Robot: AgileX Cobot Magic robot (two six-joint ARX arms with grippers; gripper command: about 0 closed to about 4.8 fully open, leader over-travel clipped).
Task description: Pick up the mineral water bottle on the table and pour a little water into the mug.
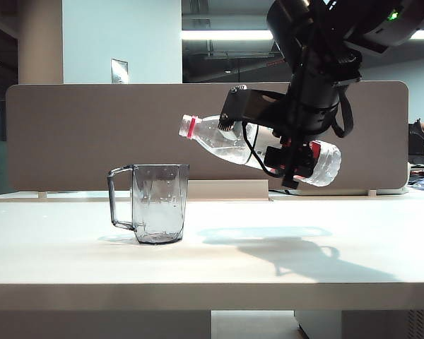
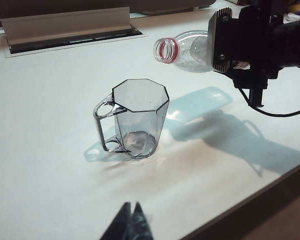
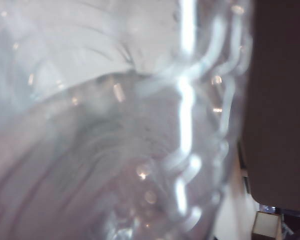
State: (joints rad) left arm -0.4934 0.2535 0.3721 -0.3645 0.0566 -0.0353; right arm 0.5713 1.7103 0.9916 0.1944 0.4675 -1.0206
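Note:
The mineral water bottle (image 1: 219, 138) hangs in the air, tipped almost level, with my right gripper (image 1: 286, 145) shut around its labelled middle. Its uncapped mouth with the red neck ring (image 2: 166, 49) points toward the mug (image 1: 156, 204) and sits above and just beside the rim. The smoky faceted mug (image 2: 140, 115) stands upright on the table (image 1: 268, 261), handle turned away from the bottle. Up close, the right wrist view is filled by the clear ribbed bottle (image 3: 115, 125) with water inside. My left gripper (image 2: 131, 207) is shut and hovers low over the table, short of the mug.
A brown-grey divider panel (image 1: 92, 134) closes the back of the table. A long cable trough with a raised lid (image 2: 70, 25) lies at the table's far edge. The table's front edge (image 2: 270, 185) runs close to my left gripper.

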